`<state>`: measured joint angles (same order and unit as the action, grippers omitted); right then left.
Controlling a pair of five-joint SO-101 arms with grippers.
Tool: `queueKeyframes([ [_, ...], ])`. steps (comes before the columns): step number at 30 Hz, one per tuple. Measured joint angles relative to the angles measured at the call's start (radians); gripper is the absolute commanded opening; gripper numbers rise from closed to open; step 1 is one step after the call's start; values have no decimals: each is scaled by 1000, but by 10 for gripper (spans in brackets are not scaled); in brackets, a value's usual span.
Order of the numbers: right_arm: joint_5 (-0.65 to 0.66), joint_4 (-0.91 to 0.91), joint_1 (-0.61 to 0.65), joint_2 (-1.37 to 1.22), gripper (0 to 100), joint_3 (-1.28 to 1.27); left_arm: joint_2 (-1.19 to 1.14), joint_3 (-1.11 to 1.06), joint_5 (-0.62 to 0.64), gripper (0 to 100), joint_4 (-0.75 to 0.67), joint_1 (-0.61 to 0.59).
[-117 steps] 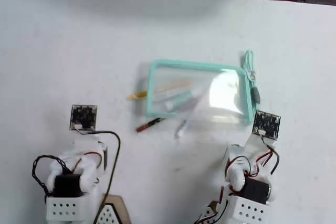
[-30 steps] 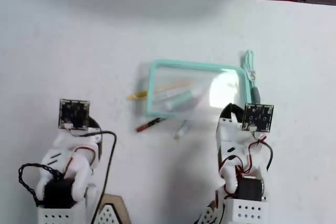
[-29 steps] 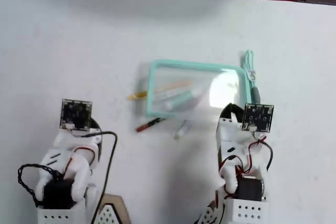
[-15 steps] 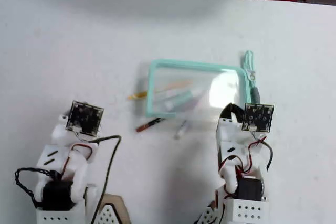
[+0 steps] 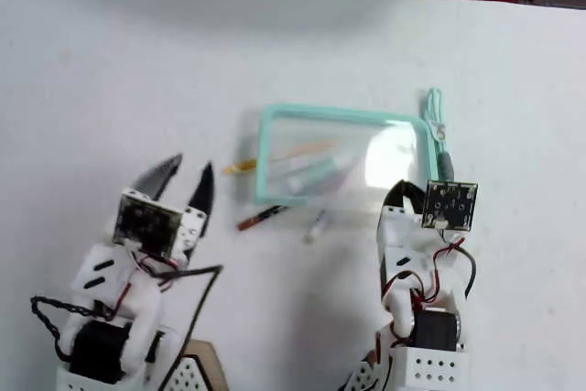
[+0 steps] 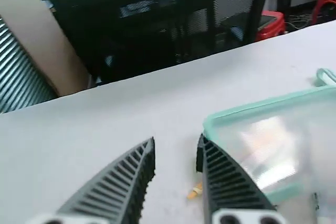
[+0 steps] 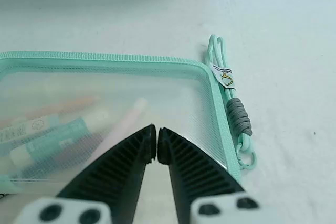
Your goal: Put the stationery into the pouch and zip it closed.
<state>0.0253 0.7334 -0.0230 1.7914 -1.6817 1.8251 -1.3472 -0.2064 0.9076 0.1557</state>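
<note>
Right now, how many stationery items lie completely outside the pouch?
2 visible. A red pen lies off the pouch's near left corner; a small white item beside its near edge. A yellow-tipped pencil pokes partly out, uncounted; the right arm could hide more.

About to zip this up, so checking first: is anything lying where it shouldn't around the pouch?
Yes. A red pen and a small white stick lie on the table outside the clear mint-trimmed pouch, beside its near edge, and a yellow-tipped pencil pokes out of its left end.

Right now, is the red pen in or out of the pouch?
Out: the red pen lies on the table outside the pouch's teal border.
</note>
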Motion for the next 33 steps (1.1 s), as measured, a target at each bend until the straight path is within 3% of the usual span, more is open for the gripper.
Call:
queueKeyframes([
  [5,0,0,0,0,18,0,-123,48,-86,142,-58,91],
  [10,0,0,0,0,18,0,-439,252,-92,142,-101,106],
  [14,0,0,-2,0,18,0,-773,450,-12,143,-103,106],
  [18,0,0,-2,0,33,0,-1011,505,72,143,-103,106],
  [25,0,-18,-106,0,190,0,-1066,485,97,175,-101,106],
  [28,0,-18,-167,0,194,0,-1066,450,97,225,-123,106],
  [33,37,6,-170,0,195,0,-1066,365,97,225,-238,94],
])
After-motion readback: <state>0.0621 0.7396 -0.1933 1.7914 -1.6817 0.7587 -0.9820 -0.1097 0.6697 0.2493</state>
